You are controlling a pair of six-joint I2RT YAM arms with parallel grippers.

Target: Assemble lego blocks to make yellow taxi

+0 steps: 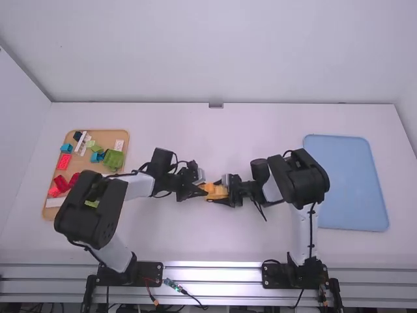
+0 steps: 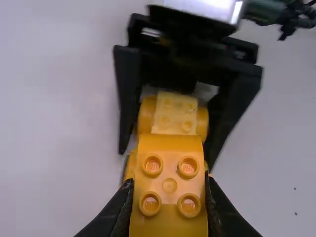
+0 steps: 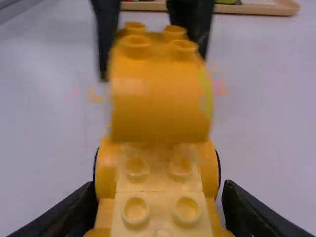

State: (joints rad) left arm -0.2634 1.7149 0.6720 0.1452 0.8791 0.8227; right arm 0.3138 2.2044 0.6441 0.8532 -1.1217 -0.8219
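Table (image 1: 195, 241), twelve o'clock: far edge. Taxi parts (image 1: 217, 192) lie at the dial's centre. Block tray (image 1: 107, 135) stands at nine o'clock, blocks (image 1: 64, 162) in it. Second tray (image 1: 345, 182): three o'clock.

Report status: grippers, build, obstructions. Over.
Left gripper holding curved yellow block. Right gripper closing on yellow taxi body. Block close to body, contact unclear; no obstruction seen between them.

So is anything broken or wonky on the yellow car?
No, nothing stands out. The left gripper pinches a rounded yellow brick and the right gripper is closing on the yellow car base. I can't tell if they're clicked together, but neither looks broken.
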